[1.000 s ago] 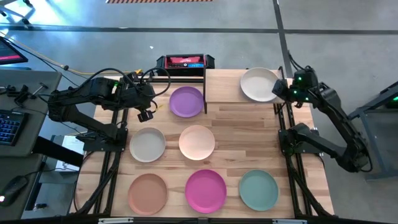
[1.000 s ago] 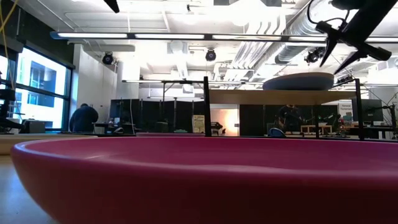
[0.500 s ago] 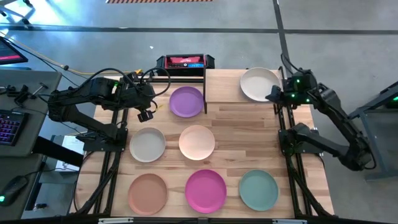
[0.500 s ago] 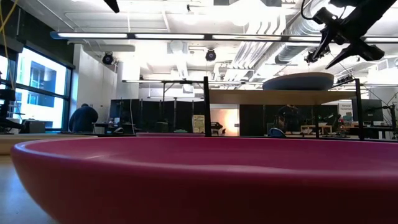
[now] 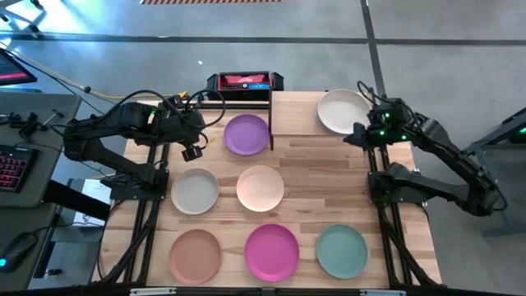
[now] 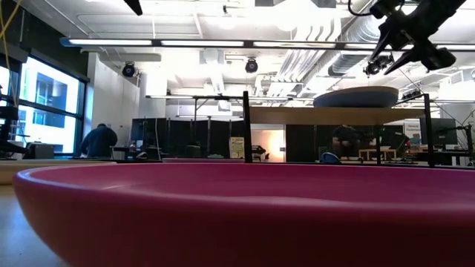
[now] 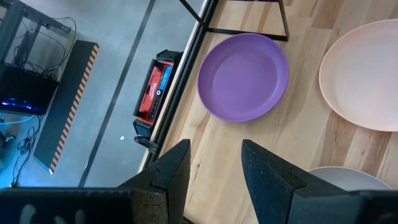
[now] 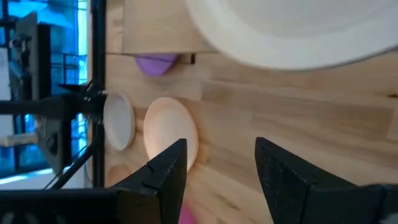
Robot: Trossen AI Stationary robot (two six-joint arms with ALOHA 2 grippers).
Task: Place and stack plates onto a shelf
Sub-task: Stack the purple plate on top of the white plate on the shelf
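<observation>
- Grey concrete floor surrounded a light-wood desk [image 5: 312, 164], with a red-and-black box [image 5: 244, 81] lying just beyond its far edge.
- At the far left, the left gripper [image 5: 191, 151] hung over the desk's left edge, near the purple plate, its fingers [image 7: 174, 177] apart and holding nothing.
- On the desk's left side lay the terracotta plate [image 5: 196, 254] at the near edge and the grey-beige plate [image 5: 195, 191] farther back.
- Toward the middle, the purple plate [image 5: 246, 134] lay on the desk at the shelf's left end, the peach plate [image 5: 260, 187] nearer, and the magenta plate [image 5: 272, 252] at the near edge.
- The shelf [image 5: 296, 115] stood at the far right, with the cream plate [image 5: 341, 111] resting on its right end.
- A teal green plate [image 5: 342, 251] lay at the near right.
- At the right, the right gripper [image 5: 355, 134] hovered just beside the cream plate's near rim, its fingers [image 8: 165, 168] apart and empty.
</observation>
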